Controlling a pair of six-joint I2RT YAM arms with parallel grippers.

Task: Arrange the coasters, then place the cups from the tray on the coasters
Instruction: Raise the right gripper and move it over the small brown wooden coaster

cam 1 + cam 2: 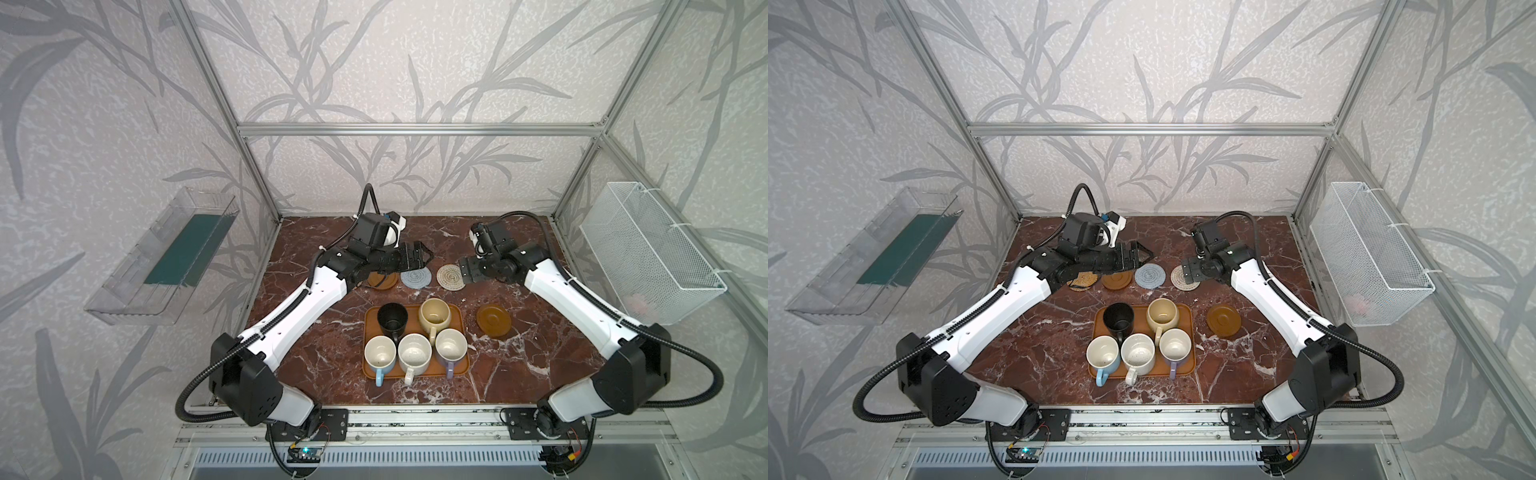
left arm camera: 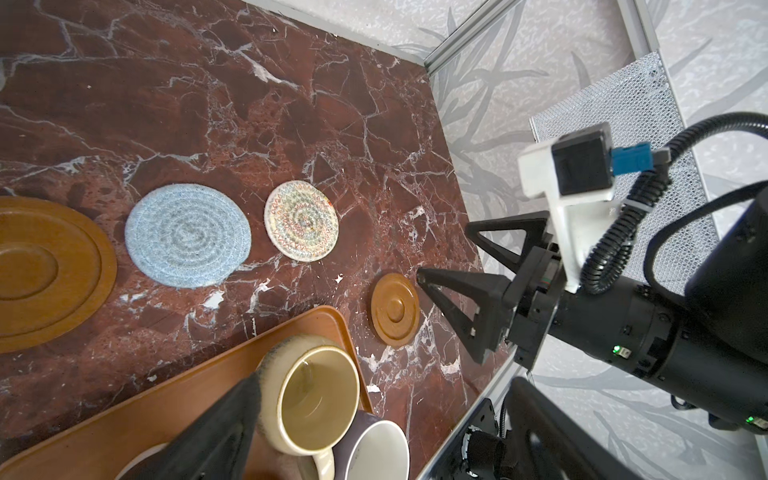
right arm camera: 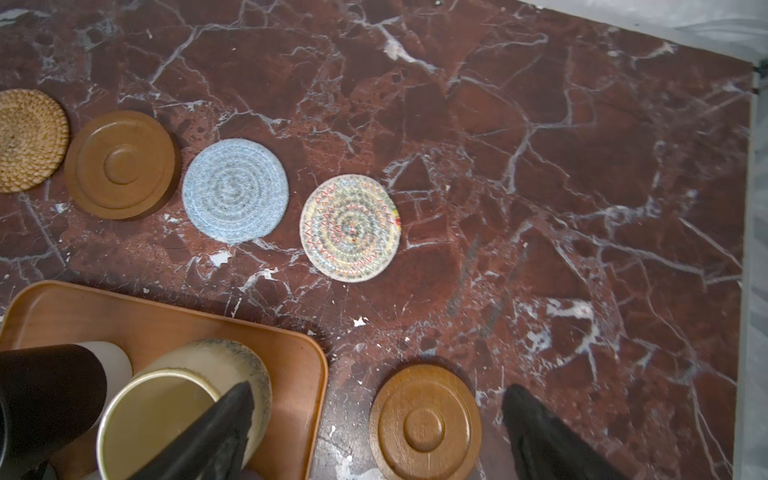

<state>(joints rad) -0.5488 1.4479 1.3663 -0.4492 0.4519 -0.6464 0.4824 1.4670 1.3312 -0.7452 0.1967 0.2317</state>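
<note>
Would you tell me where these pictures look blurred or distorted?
Right wrist view: the right gripper's fingers and cream-yellow mug look soft, cream coaster crisp; left wrist view: the left gripper's finger is blurred; both top views: frame posts splay outward.

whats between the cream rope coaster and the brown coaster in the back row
The blue-grey rope coaster lies between the cream coaster and that brown coaster, touching neither. The right wrist view shows the gaps on both sides plainly.

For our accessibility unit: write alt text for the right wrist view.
A rattan coaster, brown coaster, blue-grey coaster and cream coaster lie in a row on a marble table. A second brown coaster sits apart beside the tray of mugs, with the open right end effector in the foreground.
</note>
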